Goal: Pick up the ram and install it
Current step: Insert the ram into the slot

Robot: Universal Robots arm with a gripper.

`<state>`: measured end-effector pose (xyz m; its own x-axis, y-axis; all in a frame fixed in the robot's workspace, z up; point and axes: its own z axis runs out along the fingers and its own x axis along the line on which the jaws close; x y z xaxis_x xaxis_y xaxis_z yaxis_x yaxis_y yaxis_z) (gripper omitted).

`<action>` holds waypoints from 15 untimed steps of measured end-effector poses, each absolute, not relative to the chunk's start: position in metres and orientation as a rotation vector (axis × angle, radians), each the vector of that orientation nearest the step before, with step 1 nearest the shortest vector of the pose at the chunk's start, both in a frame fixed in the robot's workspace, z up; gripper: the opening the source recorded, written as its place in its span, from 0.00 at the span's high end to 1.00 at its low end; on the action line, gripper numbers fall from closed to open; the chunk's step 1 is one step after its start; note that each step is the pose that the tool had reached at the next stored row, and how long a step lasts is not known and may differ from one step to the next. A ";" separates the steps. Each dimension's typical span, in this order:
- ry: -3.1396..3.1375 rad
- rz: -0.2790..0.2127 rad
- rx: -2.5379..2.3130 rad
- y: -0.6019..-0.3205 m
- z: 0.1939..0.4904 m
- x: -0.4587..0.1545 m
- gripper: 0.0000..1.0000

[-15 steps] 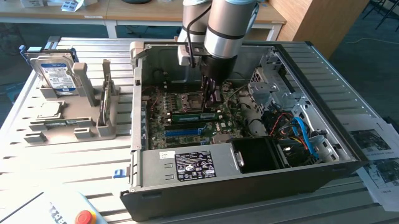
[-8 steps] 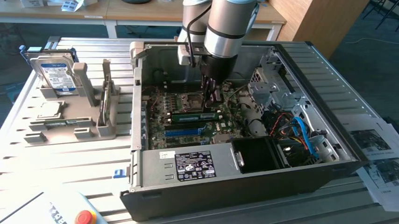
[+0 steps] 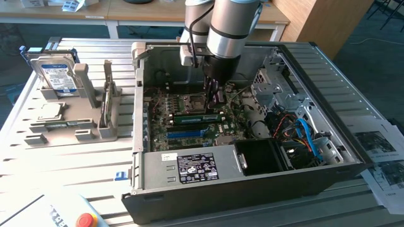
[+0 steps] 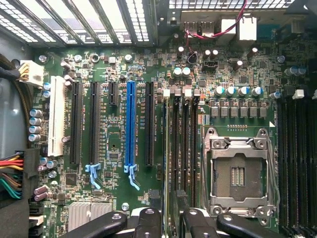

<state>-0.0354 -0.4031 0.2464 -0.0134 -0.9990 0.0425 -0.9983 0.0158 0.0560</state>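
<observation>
Gripper (image 3: 216, 108) (image 4: 172, 220) inside open black PC case (image 3: 252, 189), at thin green RAM strip (image 3: 192, 118) (image 4: 170, 148) beside silver CPU socket (image 4: 237, 173); gripping or not, can't tell.

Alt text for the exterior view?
Robot arm reaches down into an open PC case, gripper low over a green ram standing on edge on the motherboard, beside the CPU socket. On the exterior view's left, a grey rack holds a hard drive.

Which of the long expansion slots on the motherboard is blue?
The blue slot stands between two black slots; the rest of the row is black too, except the white slot at its end.
</observation>
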 end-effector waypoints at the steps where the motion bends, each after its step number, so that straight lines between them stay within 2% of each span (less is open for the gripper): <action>1: -2.188 -0.016 2.156 -0.403 0.247 -0.035 0.75; 15: -2.188 -0.016 2.157 -0.403 0.263 -0.035 0.75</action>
<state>-0.0354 -0.4030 0.2634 -0.0134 -0.9990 0.0421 -0.9983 0.0158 0.0558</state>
